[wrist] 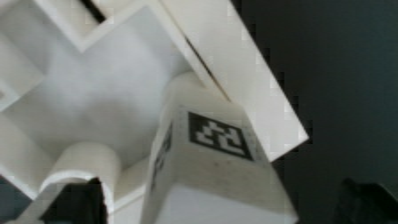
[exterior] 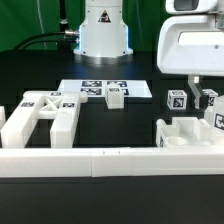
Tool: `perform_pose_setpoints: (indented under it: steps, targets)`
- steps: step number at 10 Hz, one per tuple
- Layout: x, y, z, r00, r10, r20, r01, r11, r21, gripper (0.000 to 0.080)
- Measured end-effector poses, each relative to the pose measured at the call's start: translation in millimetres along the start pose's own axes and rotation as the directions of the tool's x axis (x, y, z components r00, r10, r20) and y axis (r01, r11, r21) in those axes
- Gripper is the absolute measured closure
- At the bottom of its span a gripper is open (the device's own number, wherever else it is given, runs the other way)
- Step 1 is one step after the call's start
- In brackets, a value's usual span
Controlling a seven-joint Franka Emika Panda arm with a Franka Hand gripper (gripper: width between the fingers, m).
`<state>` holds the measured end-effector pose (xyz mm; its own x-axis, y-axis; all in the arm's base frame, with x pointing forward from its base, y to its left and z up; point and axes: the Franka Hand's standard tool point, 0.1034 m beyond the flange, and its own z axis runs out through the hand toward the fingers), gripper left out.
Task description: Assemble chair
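Several parts of the chair lie loose on the desk point(exterior: 130, 125), none joined as far as you can see, so nearly all the assembly is left. Behind the rail point(exterior: 100, 160), a slotted panel point(exterior: 40, 115) sits at one end, a boxy block point(exterior: 185, 132) at the other, and small cubes point(exterior: 178, 100) between. The gripper point(exterior: 201, 96) hangs above that block; it grips nothing. No container shows.

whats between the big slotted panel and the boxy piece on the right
A small white block with a marker on the black table, shown in the exterior view; the marker board lies behind that stretch, the long rail in front.
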<state>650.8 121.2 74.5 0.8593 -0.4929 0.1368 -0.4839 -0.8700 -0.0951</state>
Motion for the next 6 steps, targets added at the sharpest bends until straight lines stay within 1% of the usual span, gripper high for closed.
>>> perform_pose_setpoints:
  steps: [1, 2, 4, 5, 6]
  targets:
    - [-0.3, 0.2, 0.3, 0.997, -0.078, 0.0, 0.078, 0.997, -0.003, 0.0153]
    - [-1.0, 0.0, 0.4, 0.979, -0.204, 0.001, 0.204, 0.979, -0.009, 0.0151]
    - [0.1, -1.4, -0.8, 0.921, -0.389, 0.0, 0.389, 0.921, -0.008, 0.0151]
    - [0.3, -1.8, -1.0, 0.895, -0.447, 0.0, 0.447, 0.895, -0.008, 0.0151]
    - [-0.2, -2.5, -1.0, 0.844, -0.536, 0.001, 0.536, 0.844, -0.014, 0.0151]
